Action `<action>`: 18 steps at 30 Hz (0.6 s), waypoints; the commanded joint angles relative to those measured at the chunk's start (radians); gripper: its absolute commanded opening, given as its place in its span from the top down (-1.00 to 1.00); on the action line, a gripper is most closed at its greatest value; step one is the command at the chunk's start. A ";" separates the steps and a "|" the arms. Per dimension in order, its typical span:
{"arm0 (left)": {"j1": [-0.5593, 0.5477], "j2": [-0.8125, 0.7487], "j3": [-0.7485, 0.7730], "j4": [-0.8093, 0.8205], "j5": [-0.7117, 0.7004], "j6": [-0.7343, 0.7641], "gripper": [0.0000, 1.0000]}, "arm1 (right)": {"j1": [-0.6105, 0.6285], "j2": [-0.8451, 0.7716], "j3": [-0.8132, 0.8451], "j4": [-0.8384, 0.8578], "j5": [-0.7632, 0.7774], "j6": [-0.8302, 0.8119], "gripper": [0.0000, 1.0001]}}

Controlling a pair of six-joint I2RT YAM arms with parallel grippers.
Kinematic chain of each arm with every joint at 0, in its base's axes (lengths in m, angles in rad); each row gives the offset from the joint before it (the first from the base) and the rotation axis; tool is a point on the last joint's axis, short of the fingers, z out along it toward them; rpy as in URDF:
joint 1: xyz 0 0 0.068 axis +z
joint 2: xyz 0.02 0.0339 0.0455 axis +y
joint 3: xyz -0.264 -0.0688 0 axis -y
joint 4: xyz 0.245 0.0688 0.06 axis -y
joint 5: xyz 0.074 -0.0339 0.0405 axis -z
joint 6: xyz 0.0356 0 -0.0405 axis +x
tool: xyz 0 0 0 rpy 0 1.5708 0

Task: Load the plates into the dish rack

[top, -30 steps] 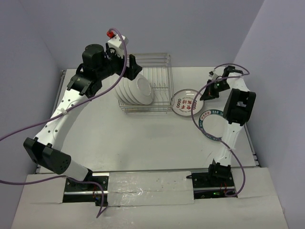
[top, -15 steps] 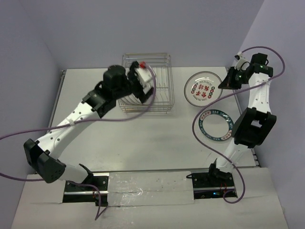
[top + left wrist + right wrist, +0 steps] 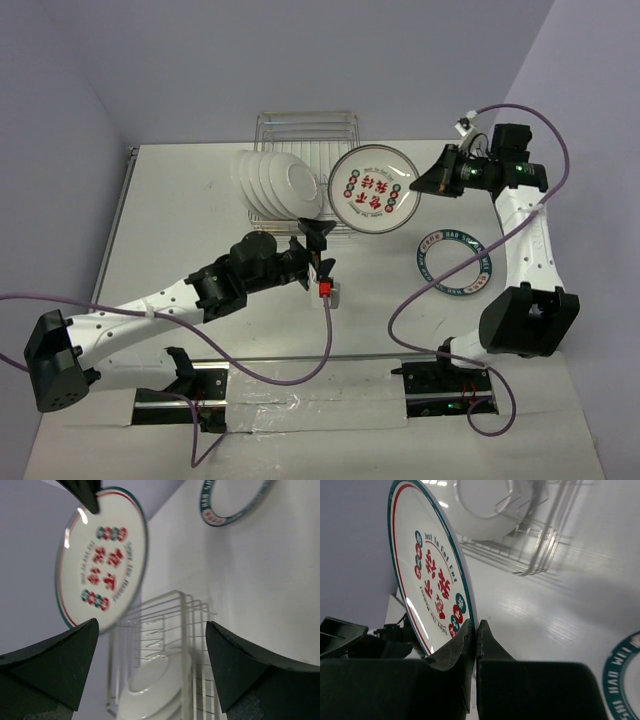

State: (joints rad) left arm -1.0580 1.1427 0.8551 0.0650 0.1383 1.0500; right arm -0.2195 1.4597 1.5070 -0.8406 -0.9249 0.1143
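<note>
Seven plates [image 3: 375,190], one dish rack [image 3: 305,130], two hands [image 3: 322,250] [image 3: 427,184]

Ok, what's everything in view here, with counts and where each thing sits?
dish rack: one, silver wire, far middle of the table
racked plates: about five (rims overlap), plain white undersides, upright in the rack's left part
held plate: one, white, teal rim, red centre design, lifted on edge at the rack's right end
flat plate: one, white, teal lettered rim, lying on the table right of the rack
table: one, white
left gripper: one, black, open, in front of the rack
right gripper: one, black, shut on the held plate's rim
</note>
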 commanded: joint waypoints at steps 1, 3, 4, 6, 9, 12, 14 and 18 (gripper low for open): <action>-0.011 0.020 0.022 0.196 -0.032 0.142 -0.93 | 0.084 -0.091 -0.030 0.104 -0.051 0.084 1.00; -0.020 0.032 0.018 0.206 -0.035 0.180 -0.90 | 0.127 -0.113 -0.042 0.123 -0.052 0.102 1.00; -0.023 0.035 0.013 0.211 -0.037 0.194 -0.89 | 0.140 -0.114 -0.044 0.124 -0.051 0.107 1.00; -0.028 0.045 -0.004 0.220 -0.042 0.241 -0.79 | 0.166 -0.122 -0.042 0.120 -0.055 0.107 1.00; -0.030 0.068 -0.011 0.231 -0.066 0.283 -0.62 | 0.181 -0.124 -0.036 0.103 -0.061 0.098 1.00; -0.031 0.100 0.005 0.234 -0.114 0.298 -0.21 | 0.206 -0.122 -0.031 0.072 -0.055 0.071 1.00; -0.037 0.121 0.022 0.222 -0.132 0.307 0.45 | 0.215 -0.121 -0.028 0.052 -0.043 0.058 1.00; -0.045 0.146 0.077 0.199 -0.209 0.269 1.00 | 0.241 -0.113 -0.014 0.037 -0.043 0.039 0.51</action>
State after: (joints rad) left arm -1.1065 1.2846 0.8520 0.2283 0.0120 1.3560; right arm -0.0128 1.3705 1.4578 -0.7986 -0.9012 0.1841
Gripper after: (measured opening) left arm 0.045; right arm 0.173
